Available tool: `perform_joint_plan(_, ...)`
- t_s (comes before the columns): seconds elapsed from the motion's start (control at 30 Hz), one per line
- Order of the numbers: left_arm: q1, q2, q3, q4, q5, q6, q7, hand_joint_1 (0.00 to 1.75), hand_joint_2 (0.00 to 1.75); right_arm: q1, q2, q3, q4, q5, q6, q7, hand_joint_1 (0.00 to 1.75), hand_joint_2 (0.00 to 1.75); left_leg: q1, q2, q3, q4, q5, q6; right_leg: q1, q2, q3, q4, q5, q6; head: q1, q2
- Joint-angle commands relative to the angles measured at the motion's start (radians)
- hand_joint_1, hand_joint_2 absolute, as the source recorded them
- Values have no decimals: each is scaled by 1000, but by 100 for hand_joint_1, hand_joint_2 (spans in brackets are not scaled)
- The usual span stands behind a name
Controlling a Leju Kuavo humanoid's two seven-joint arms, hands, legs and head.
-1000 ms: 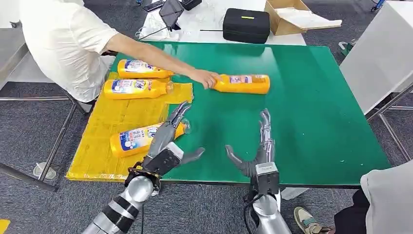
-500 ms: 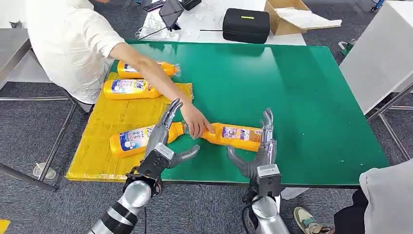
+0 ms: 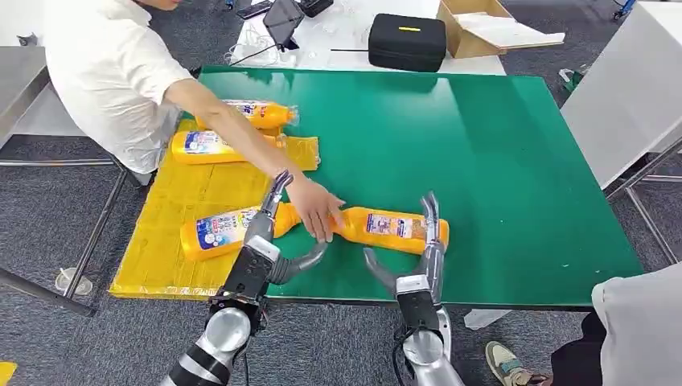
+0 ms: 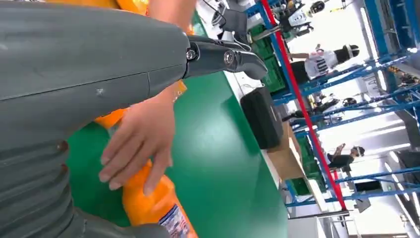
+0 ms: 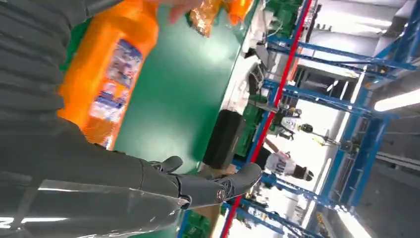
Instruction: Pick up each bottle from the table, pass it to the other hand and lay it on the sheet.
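Since a second ago the person's hand (image 3: 315,211) has slid the orange bottle (image 3: 392,228) across the counter (image 3: 499,161) to just beyond my empty, spread right hand (image 3: 418,253), so closing now risks catching theirs, my left hand (image 3: 269,241) empty too.

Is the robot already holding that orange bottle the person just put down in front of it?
No: the bottle lies on the green table under the person's hand, with the right hand beside it, fingers spread.
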Motion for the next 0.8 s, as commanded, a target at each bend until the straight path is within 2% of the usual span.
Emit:
perform_joint_plan(0.03, 25, -44, -41, 60, 51, 31, 33, 0, 175, -94, -71, -229, 239, 811, -106, 181, 0, 175, 0, -1, 4, -1, -1, 0, 1, -1, 5, -2, -1, -1, 0, 0)
perform_joint_plan(0.1, 29, -52, -77, 68, 87, 44, 38, 0, 175, -145, -145, -234, 314, 868, -106, 245, 0, 175, 1, -2, 6, -2, -1, 1, 1, -2, 7, -4, -1, -1, 0, 0)
perform_joint_plan(0.23, 13, -48, -103, 61, 105, 119, 28, 0, 175, -260, -204, -172, 500, 854, -103, 312, 0, 175, 1, -2, 6, 0, -2, 1, 1, -1, 9, -3, -1, -1, 0, 0)
perform_joint_plan(0.3, 4, -44, -102, 59, 106, 136, 29, 0, 175, -290, -209, -128, 540, 860, -88, 344, 0, 175, -1, 2, 2, 0, 0, 1, -1, 1, 3, -2, 1, 0, 1, 0)
perform_joint_plan(0.4, -4, -42, -102, 55, 107, 139, 30, 0, 175, -314, -215, -60, 578, 899, -100, 389, 0, 175, -1, 4, 5, 0, -2, 0, -1, 4, 5, -1, 2, 0, 0, 0)
perform_joint_plan(0.47, -7, -43, -105, 56, 108, 132, 34, 0, 175, -331, -225, -19, 596, 952, -106, 453, 0, 175, -1, 1, 4, 1, -1, 0, -1, 1, 4, -1, 1, 0, 0, 0)
perform_joint_plan(0.53, -6, -44, -106, 56, 108, 133, 34, 0, 175, -334, -228, -19, 597, 952, -105, 453, 0, 175, -1, 0, 3, 0, -1, 1, -1, 0, 3, -1, 1, 1, 0, 0)
perform_joint_plan(0.57, -7, -45, -108, 60, 111, 127, 38, 0, 175, -348, -235, 0, 615, 963, -102, 477, 0, 175, 0, 1, 7, 2, -3, 0, 1, 1, 8, -1, -1, -1, 0, 0)
perform_joint_plan(0.6, -9, -46, -108, 61, 111, 126, 39, 0, 175, -354, -238, 7, 621, 969, -98, 485, 0, 175, -1, 1, 2, 0, 0, 1, 0, 1, 2, -1, 1, 1, 0, 0)
perform_joint_plan(0.63, -11, -49, -110, 67, 112, 125, 42, 0, 175, -376, -251, 29, 639, 995, -92, 527, 0, 175, -1, 1, 1, 0, 0, 1, 0, 0, 2, -1, 1, 1, 0, 0)
perform_joint_plan(0.8, -11, -52, -109, 72, 111, 124, 49, 0, 175, -407, -256, 26, 667, 984, -28, 567, 0, 175, -1, 1, 1, 1, 0, 1, 0, 0, 1, -1, 1, 1, 0, 0)
